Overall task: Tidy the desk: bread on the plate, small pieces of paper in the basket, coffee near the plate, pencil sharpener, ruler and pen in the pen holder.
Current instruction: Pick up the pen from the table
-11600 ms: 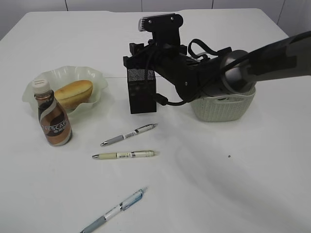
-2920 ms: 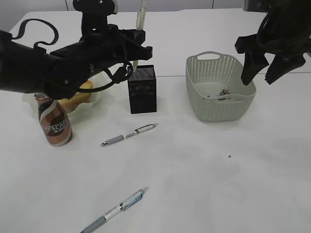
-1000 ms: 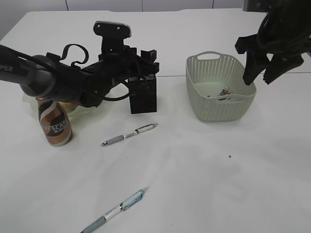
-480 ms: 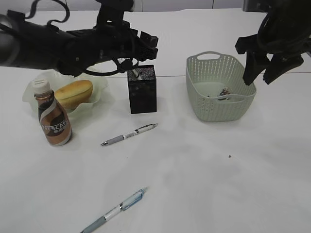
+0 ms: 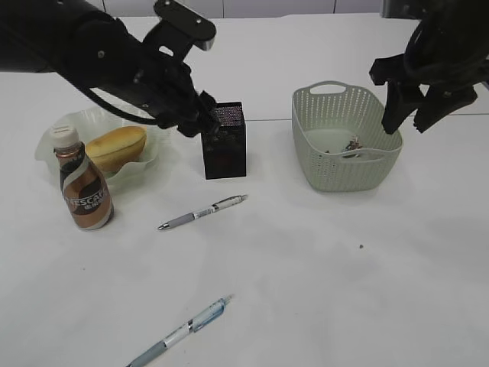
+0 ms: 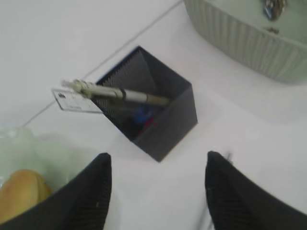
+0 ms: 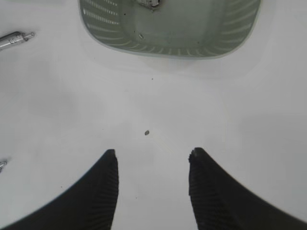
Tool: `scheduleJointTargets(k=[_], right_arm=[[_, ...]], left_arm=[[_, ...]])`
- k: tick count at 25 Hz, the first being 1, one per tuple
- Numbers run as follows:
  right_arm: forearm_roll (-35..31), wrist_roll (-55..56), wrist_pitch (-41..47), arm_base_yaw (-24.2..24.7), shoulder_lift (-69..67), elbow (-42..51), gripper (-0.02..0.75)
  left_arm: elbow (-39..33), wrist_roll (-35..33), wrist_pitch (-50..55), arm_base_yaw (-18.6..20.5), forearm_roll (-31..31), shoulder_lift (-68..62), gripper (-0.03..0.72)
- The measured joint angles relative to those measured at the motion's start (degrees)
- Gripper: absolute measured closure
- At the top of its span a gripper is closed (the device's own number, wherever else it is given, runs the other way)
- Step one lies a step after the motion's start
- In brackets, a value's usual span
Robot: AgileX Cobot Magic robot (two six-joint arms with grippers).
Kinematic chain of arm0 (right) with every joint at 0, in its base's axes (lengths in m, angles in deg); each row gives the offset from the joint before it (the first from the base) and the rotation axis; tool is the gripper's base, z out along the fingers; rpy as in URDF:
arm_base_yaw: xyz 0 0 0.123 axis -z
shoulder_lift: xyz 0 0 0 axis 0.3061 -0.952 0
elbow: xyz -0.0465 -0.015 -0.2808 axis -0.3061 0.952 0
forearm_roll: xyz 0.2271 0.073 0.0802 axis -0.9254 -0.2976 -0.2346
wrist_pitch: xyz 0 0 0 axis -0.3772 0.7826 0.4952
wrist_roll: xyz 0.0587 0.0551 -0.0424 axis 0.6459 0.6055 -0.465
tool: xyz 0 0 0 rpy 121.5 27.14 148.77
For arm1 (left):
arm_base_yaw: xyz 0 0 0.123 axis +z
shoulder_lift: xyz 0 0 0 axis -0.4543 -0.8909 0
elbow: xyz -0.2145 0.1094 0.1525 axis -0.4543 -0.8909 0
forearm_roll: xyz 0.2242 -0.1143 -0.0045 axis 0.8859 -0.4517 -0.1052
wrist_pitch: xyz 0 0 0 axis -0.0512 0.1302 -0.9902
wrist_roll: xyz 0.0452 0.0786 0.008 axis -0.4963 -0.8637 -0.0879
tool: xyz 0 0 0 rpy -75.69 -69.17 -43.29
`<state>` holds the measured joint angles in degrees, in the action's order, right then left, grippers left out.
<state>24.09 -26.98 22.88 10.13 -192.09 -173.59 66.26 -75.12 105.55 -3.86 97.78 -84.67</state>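
Note:
The black mesh pen holder [image 5: 224, 145] stands mid-table; the left wrist view shows it [image 6: 165, 122] with a cream pen [image 6: 120, 94] and a clear ruler [image 6: 76, 100] leaning out. My left gripper [image 5: 200, 122] is open and empty, just up-left of the holder [image 6: 157, 155]. A grey pen [image 5: 202, 212] and a blue pen [image 5: 179, 330] lie on the table. Bread [image 5: 114, 147] lies on the pale green plate [image 5: 153, 122], with the coffee bottle [image 5: 85, 187] beside it. My right gripper [image 5: 406, 118] is open and empty, raised at the right of the basket [image 5: 348, 172].
The basket holds small scraps [image 5: 351, 144]; its rim shows in the right wrist view [image 7: 168, 51]. A small dark speck [image 7: 147, 132] lies on the table below the right gripper [image 7: 152, 153]. The grey pen's tip [image 7: 14, 39] shows at that view's left edge.
The left gripper carried the cream pen to the holder, let it go inside, then rose and drew back to the left. The right arm has moved from the holder back to the right.

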Motion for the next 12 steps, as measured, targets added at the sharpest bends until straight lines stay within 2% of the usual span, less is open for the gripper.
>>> scheduleJointTargets(k=[7, 12], right_arm=[[-0.28, 0.0, 0.0, 0.0, 0.0, 0.0, 0.384], [-2.47, 0.0, 0.0, 0.0, 0.0, 0.0, 0.384]], left_arm=[[0.0, -7.66, 13.81, -2.06, -0.14, 0.0, 0.269], [0.21, -11.56, 18.18, -2.14, -0.81, -1.41, 0.272]])
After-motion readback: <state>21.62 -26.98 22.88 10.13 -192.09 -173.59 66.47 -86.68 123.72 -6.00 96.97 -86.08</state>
